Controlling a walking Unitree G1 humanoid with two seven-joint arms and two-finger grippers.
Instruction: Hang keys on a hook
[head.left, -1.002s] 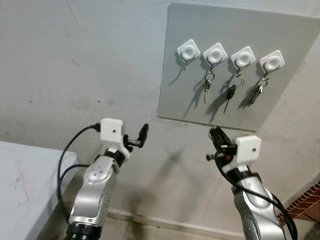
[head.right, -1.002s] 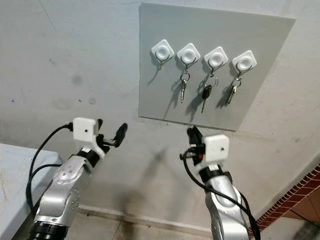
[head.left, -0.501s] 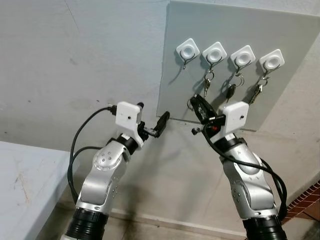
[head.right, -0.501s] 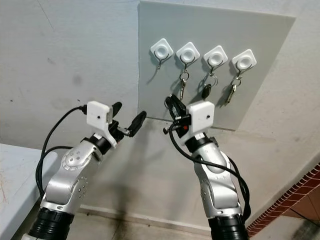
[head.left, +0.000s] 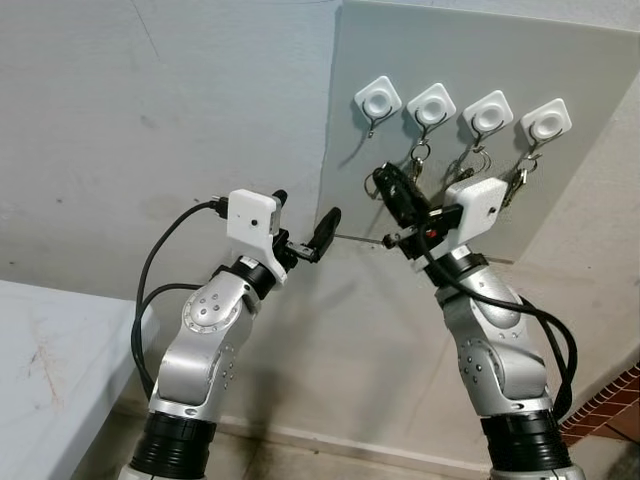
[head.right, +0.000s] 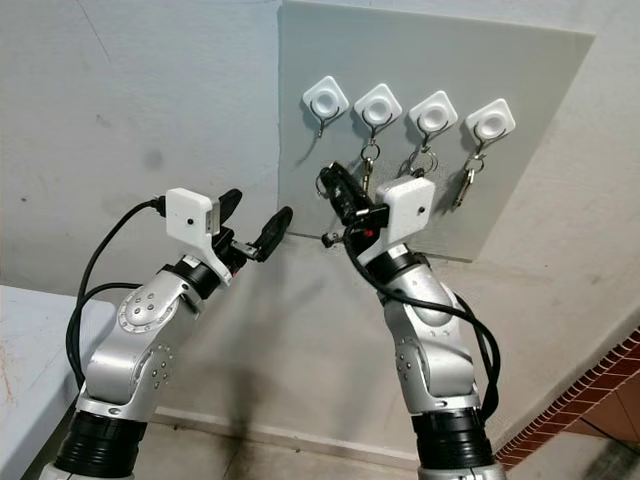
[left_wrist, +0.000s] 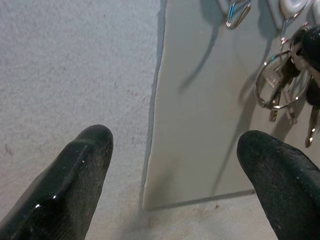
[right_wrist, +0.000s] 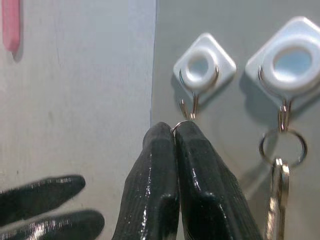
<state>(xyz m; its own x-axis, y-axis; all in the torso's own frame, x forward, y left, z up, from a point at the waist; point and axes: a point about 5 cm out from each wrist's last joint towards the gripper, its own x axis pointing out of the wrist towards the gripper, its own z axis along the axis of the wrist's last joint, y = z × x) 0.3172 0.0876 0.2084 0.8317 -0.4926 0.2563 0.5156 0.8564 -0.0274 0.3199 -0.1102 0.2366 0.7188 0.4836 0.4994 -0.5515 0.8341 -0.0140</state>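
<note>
A grey board on the wall carries a row of white diamond-shaped hooks. The leftmost hook is bare, while the others each hold keys. My right gripper is raised just below and in front of the bare hook, shut on a key ring with keys hanging from it. In the right wrist view the ring's edge peeks out at the tips of the closed fingers, right under the bare hook. My left gripper is open by the board's left edge, holding nothing.
A pale grey table stands at the lower left. A strip of red brick shows at the lower right. Plain grey wall lies left of the board and below it.
Both arms have risen toward the board. My right gripper has moved up and left with the key ring, from below the board to just under the bare hook.
</note>
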